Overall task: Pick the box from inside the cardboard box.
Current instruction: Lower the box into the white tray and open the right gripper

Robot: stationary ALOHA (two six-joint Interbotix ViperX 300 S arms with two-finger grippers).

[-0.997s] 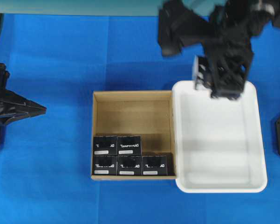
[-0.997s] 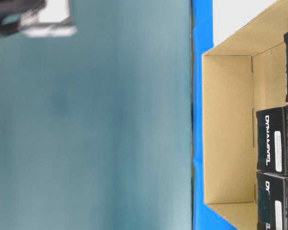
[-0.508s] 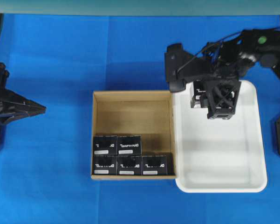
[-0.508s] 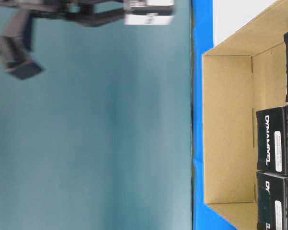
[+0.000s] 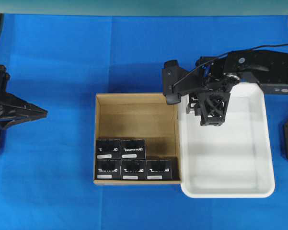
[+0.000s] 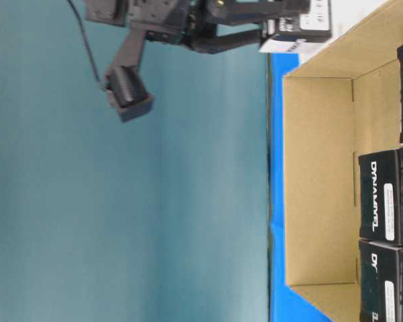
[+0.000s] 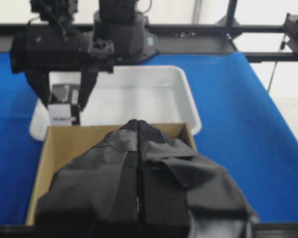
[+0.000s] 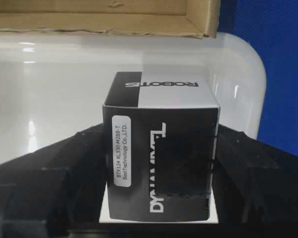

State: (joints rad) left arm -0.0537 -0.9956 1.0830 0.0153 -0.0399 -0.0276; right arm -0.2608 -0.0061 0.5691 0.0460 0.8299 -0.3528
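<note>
1 box held: the right gripper [image 8: 161, 168] was clamped on the box [image 8: 161, 163], 1 finger against each side face.
Right gripper position: over the far left corner of the white tray [image 5: 259, 158], just beside the cardboard box [image 5: 105, 139], as seen from overhead.
Right fingers: black pads [image 8: 54, 173] pressed flat on the box, left and right in the wrist view.
Box orientation: upright between the fingers, white label with small print on the left of its front face, white lettering running sideways.
Box top face: part white, part black, lettering reading ROBOTIS upside down.
Box height: whether it touched the tray floor cannot be told; the wrist view showed the white tray floor behind it.
Tray: white plastic, rounded corners, its left wall touching the right wall of the cardboard box in the overhead view.
Cardboard box: brown, low walls, far half bare.
Remaining boxes [image 5: 133, 160]: 5 black boxes along the near wall, 3 in the near row and 2 in the row behind, touching each other.
Left gripper [image 7: 139, 148]: fingers together, tips meeting along 1 seam, nothing between them.
Left gripper position: at the left edge of the overhead view, well apart from the cardboard box.
Table cover [image 5: 52, 57]: blue cloth under all items.
</note>
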